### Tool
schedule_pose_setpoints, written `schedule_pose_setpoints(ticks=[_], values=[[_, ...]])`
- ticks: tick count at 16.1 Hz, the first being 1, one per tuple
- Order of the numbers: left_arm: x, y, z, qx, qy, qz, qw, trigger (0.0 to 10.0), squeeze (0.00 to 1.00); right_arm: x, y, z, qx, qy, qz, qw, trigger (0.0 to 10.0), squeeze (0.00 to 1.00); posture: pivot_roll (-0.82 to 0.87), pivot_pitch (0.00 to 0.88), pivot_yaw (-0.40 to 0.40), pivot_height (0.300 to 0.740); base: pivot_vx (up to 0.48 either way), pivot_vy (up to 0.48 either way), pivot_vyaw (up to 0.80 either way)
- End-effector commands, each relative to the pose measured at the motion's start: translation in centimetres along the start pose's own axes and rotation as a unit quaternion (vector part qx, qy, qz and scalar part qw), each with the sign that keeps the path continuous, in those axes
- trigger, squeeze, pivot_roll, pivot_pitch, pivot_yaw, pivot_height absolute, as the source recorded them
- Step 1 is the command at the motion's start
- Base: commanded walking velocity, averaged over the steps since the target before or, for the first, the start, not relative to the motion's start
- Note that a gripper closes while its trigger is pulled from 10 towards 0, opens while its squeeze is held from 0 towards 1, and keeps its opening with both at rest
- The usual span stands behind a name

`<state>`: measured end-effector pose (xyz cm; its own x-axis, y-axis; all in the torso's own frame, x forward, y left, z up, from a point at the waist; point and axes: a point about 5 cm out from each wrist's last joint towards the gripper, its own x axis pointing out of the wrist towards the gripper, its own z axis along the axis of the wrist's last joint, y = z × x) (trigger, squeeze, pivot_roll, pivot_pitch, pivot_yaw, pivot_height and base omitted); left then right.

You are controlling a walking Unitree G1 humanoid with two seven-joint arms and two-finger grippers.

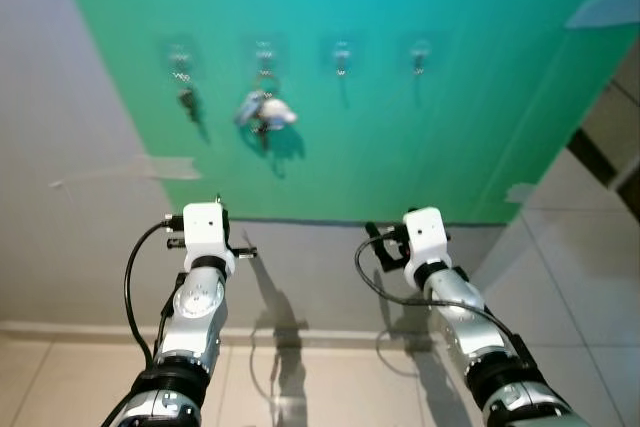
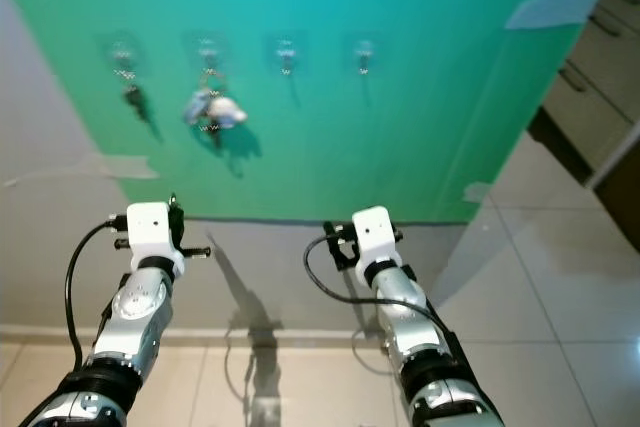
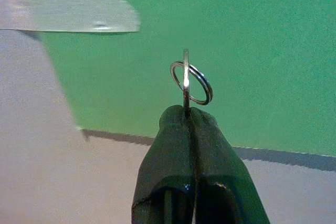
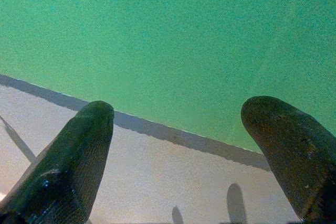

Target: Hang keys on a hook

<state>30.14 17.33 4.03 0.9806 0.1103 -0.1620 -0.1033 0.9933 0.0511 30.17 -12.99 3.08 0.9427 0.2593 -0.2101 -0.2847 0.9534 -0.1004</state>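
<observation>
A green board (image 1: 400,147) on the wall carries four small hooks in a row. A dark key (image 1: 186,97) hangs from the leftmost hook, and a bunch of keys with a white and blue fob (image 1: 266,110) hangs from the second. The third hook (image 1: 341,55) and fourth hook (image 1: 420,55) are bare. My left gripper (image 3: 187,111) is shut on a silver key ring (image 3: 192,83), held below the board's lower left part. My right gripper (image 4: 178,124) is open with nothing between its fingers, facing the board's bottom edge.
Strips of clear tape (image 1: 170,168) fix the board to the grey wall (image 1: 60,147). Pale floor tiles (image 1: 330,387) lie below the skirting. At the right edge stands a cabinet with drawers (image 2: 600,57).
</observation>
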Motion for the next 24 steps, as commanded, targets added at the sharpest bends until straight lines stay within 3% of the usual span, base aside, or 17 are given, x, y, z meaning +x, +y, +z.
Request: schedule_pose_setpoints(ticks=[1,14,16,18,24], values=[[-0.04,-0.31,-0.04,0.001,-0.001,-0.005,1.000,0.0,0.00,0.05,-0.42,-0.02,-0.004,0.005,-0.003,1.000,10.0,0.00,-0.02,0.000,0.015,0.740,0.000,0.000,0.00],[0.09,0.41,0.50,-0.006,-0.013,0.006,1.000,0.0,0.00,0.05,-0.06,-0.09,-0.010,0.004,0.006,1.000,10.0,0.00,-0.03,0.000,0.006,0.740,0.048,0.000,0.00],[0.12,0.26,0.45,-0.006,-0.010,0.001,1.000,0.0,0.00,0.07,0.03,-0.14,-0.038,0.010,0.012,0.999,10.0,0.00,-0.04,0.000,0.009,0.740,0.000,0.000,0.40],[0.04,-0.05,0.31,-0.003,-0.008,-0.003,1.000,0.0,0.00,-0.07,-0.50,-0.22,-0.017,0.008,-0.001,1.000,10.0,0.00,-0.02,0.000,0.002,0.740,0.000,0.000,0.40],[0.27,0.11,0.41,0.002,-0.006,-0.007,1.000,0.0,0.00,0.11,-0.23,-0.24,-0.015,0.012,-0.003,1.000,10.0,0.00,-0.02,0.000,0.014,0.740,0.000,0.000,0.00]])
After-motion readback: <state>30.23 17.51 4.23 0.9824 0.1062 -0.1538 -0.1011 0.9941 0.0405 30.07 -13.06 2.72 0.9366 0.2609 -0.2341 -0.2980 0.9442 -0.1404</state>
